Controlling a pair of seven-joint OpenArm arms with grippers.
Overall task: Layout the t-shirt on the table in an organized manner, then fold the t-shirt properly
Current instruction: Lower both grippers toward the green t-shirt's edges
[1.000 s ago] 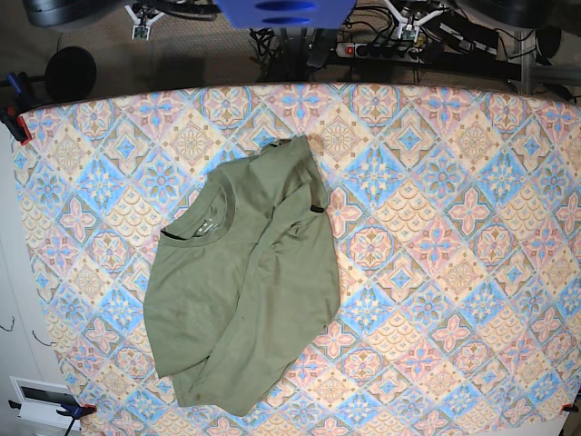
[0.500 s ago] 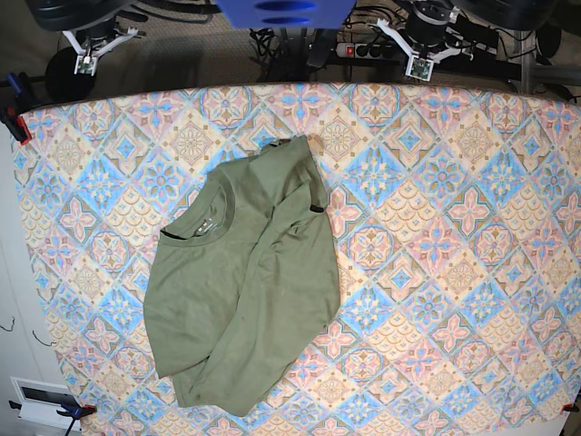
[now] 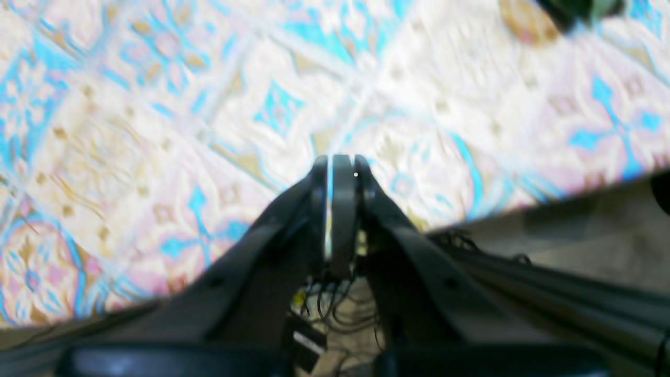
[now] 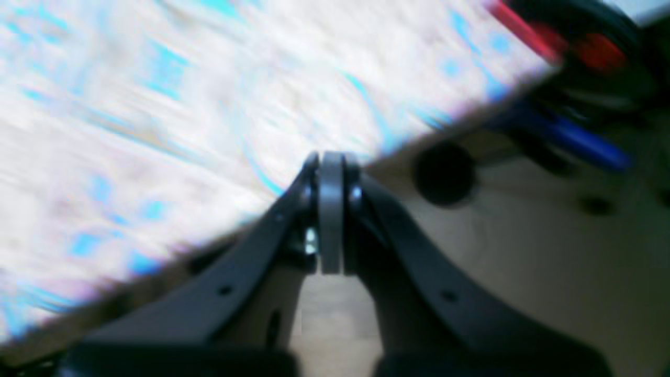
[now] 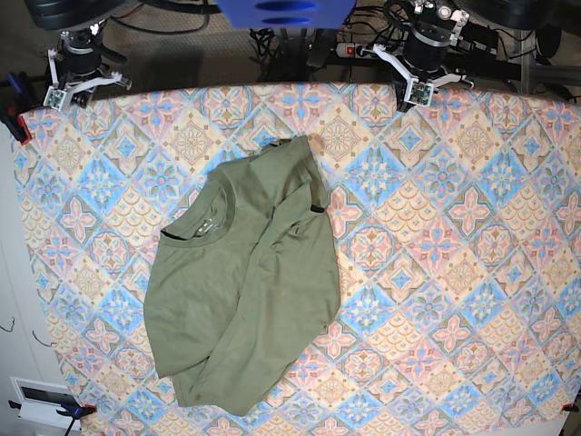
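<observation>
Though wrist views blur, t-shirt (image 5: 243,304) rumpled, right sleeve folded under.

Both wrist views are smeared with blur: the table (image 3: 157,104) pattern dissolves into streaks, and a dark shape (image 3: 576,10) at the left wrist view's top edge cannot be identified. In the base view, both arms are cut off by the top edge, while the t-shirt (image 5: 241,291) lies folded over itself, one sleeve hidden beneath.
</observation>
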